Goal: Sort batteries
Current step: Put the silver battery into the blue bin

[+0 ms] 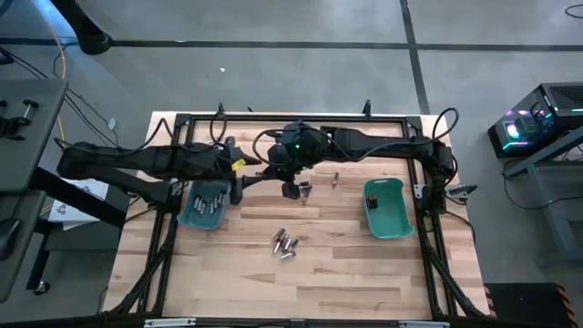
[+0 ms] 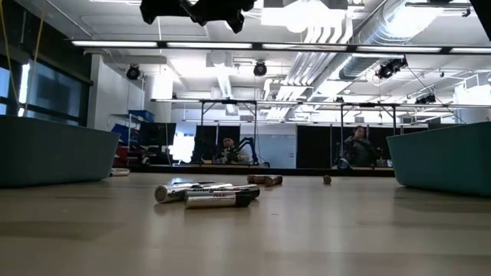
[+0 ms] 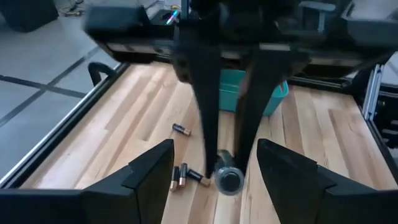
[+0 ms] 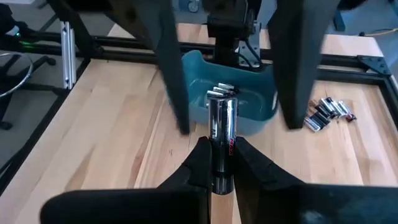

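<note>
Above wood table [image 4: 112, 124], right pincer [image 4: 221, 163] clasps battery [image 4: 222, 124] (silvery).

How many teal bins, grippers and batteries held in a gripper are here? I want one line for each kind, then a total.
Teal bins: 2
Grippers: 2
Held battery: 1, silvery, in the right one
Total: 5

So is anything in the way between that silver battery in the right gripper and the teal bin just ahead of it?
Only the left gripper: open, its two fingers straddle the path between the battery, held by the right gripper, and the teal bin. The gap between them looks clear; nothing else visible intervenes.
</note>
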Robot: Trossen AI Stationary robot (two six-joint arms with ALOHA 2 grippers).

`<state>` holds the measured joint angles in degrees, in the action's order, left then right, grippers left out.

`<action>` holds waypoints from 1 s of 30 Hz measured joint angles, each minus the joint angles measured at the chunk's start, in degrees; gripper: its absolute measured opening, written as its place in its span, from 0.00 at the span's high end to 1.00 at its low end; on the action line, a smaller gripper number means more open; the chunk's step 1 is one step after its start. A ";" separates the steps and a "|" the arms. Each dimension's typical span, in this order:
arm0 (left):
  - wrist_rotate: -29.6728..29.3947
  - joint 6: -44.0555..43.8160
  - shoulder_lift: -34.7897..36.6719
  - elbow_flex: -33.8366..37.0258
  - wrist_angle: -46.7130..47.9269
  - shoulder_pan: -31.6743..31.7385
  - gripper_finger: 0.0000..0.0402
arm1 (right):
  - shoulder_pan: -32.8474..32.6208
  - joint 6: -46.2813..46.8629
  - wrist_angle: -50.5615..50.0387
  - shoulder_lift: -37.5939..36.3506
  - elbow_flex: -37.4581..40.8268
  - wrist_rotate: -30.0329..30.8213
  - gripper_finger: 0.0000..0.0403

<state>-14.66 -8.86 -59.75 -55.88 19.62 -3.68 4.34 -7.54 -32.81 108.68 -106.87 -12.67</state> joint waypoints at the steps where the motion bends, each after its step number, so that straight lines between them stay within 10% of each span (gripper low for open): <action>1: 0.01 -0.10 -0.34 0.00 0.14 -0.06 0.45 | 0.00 0.01 0.17 0.00 0.00 0.00 0.95; 30: 1.93 -3.87 -0.19 0.01 2.62 -1.03 0.89 | 0.02 1.32 0.32 -0.02 0.04 -0.28 0.92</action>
<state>-12.73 -12.73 -59.94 -55.87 22.24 -4.71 4.36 -6.22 -32.49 108.66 -106.83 -12.95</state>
